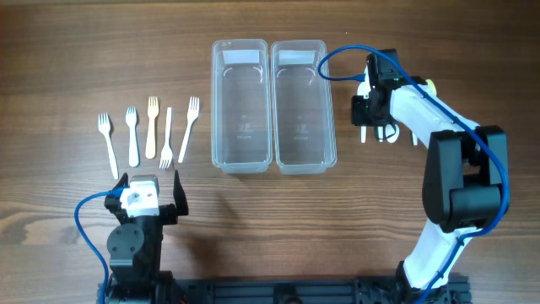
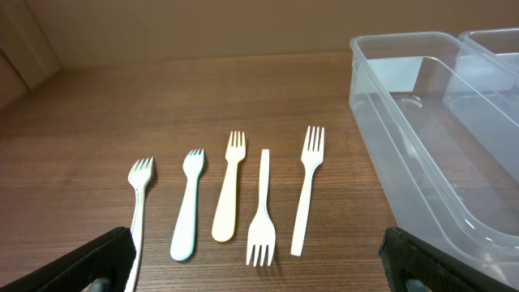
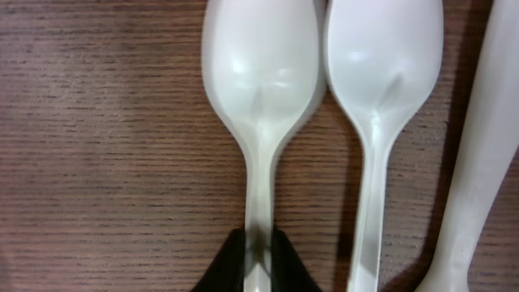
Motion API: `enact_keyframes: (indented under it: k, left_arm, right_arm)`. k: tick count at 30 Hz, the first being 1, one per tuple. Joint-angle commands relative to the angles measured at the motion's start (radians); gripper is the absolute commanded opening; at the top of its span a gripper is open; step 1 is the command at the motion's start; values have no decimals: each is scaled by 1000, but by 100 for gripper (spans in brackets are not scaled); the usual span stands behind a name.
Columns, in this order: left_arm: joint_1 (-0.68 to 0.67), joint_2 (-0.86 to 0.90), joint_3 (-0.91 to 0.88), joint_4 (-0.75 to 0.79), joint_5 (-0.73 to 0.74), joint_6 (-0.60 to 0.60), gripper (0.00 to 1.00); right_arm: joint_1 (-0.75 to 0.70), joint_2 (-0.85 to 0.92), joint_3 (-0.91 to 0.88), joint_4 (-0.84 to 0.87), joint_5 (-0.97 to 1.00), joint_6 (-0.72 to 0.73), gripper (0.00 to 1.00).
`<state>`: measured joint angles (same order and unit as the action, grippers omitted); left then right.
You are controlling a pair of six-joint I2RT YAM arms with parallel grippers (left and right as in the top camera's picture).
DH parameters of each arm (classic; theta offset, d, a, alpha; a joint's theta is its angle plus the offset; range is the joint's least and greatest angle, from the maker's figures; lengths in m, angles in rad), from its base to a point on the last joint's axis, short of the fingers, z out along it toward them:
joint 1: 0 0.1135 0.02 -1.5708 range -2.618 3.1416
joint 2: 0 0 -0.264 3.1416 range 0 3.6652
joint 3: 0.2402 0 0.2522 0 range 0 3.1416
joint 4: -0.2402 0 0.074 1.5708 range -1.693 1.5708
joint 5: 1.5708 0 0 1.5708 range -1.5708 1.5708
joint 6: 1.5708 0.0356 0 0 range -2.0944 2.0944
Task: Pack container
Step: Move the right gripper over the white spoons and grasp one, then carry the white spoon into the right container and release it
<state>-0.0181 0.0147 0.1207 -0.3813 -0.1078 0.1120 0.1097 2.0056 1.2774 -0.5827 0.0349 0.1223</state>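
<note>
**Right gripper clamped on a spoon handle, lift not yet made**

From the right wrist: right gripper (image 3: 258,264) pinched tight on the thin handle of the left spoon (image 3: 258,73), flat on the table (image 3: 97,162). In the overhead view, placed just right of the containers and mostly hidden under the arm. Left gripper (image 1: 148,190) spread wide, holding nothing, parked near the forks.

Likely to go wrong from here:
- Dragging the right spoon (image 3: 381,65) along on the lift, with bowl lying against bowl.
- A pivot or slip in the grip, given so narrow and smooth a handle, caught well away from the bowl's weight.
- A knock against the rim of the right container (image 1: 331,101) on the way over, with the spoon hanging long below the fingers.

Counted:
- Two clear containers, left container (image 1: 216,101) and right container, side by side, rims touching or all but, both empty.
- Five forks in a row: white fork (image 2: 138,211), pale blue fork (image 2: 189,203), cream fork (image 2: 229,191), reversed white fork (image 2: 262,203) with tines toward the arm, long white fork (image 2: 306,191).
- Two spoons shown in part, plus a third utensil (image 3: 478,154) at the frame edge, handle only, kind not told.
- No full spoon count possible, with the overhead view blocked by the arm.
</note>
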Motion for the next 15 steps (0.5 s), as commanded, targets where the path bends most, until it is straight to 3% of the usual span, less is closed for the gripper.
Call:
enact_keyframes:
  k: [1, 6, 15]
  left_arm:
    - [-2, -6, -5, 0, 2, 13, 100]
    - [-2, -6, -5, 0, 2, 13, 100]
    - [-2, -6, -5, 0, 2, 13, 100]
  right_arm:
    - [2, 18, -26, -10, 22, 13, 4]
    - [2, 11, -7, -16, 32, 8, 4]
    - [8, -235, 166, -167, 19, 8, 4]
